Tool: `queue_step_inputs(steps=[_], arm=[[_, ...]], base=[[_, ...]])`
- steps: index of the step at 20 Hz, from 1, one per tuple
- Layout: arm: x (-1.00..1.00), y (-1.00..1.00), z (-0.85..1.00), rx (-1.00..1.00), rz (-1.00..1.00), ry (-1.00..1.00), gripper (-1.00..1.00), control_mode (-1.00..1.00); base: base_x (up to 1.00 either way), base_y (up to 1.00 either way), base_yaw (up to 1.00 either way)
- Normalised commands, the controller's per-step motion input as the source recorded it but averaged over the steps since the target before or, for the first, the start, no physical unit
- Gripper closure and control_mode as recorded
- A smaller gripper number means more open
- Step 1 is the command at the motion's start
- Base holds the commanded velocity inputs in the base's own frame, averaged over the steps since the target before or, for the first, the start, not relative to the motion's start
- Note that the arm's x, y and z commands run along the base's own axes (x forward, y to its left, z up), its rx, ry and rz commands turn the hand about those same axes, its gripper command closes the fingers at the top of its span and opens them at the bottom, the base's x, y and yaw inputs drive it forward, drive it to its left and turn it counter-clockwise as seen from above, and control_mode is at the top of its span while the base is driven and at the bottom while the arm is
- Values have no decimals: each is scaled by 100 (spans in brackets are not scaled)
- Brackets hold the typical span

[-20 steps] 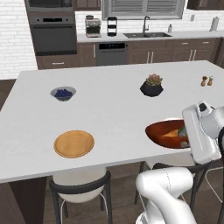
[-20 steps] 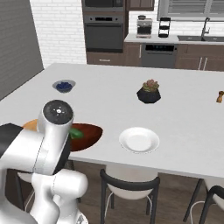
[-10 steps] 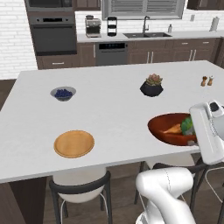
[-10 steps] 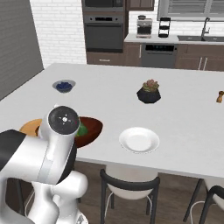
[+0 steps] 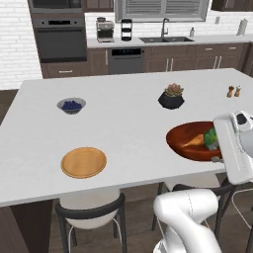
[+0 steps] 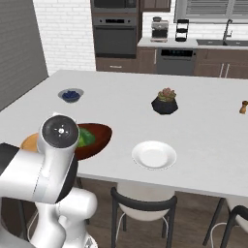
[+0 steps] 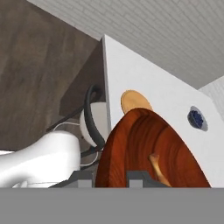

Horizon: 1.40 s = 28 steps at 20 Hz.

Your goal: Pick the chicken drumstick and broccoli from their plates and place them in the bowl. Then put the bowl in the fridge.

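My pincer (image 7: 111,175) grips the bowl (image 5: 195,142) rim, drumstick (image 5: 191,141) and broccoli (image 5: 211,138) inside; next I must carry it level to the fridge

bowl (image 5: 190,143): wide, shallow, glossy reddish-brown; right of the left base view, at the counter's near edge.
drumstick (image 5: 193,141): golden-orange, lying inside bowl.
broccoli (image 5: 211,139): dark green, inside bowl, beside drumstick.
wooden plate (image 5: 83,162): tan, lower left.
white plate (image 6: 154,155): round, centre of right base view.
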Motion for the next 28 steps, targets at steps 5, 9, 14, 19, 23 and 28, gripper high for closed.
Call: queue_step_inputs(steps=[5,9,14,19,23,28], arm=[[0,0,0,0,0,0,100,100],[0,0,0,0,0,0,100,100],[0,0,0,0,0,0,100,100],[0,0,0,0,0,0,100,100],[0,0,0,0,0,0,100,100],[0,0,0,0,0,0,100,100]], base=[[0,0,0],[-28,-8,-3],[-32,-21,-35],[-4,-5,-59],[0,-16,-56],[0,-35,-49]])
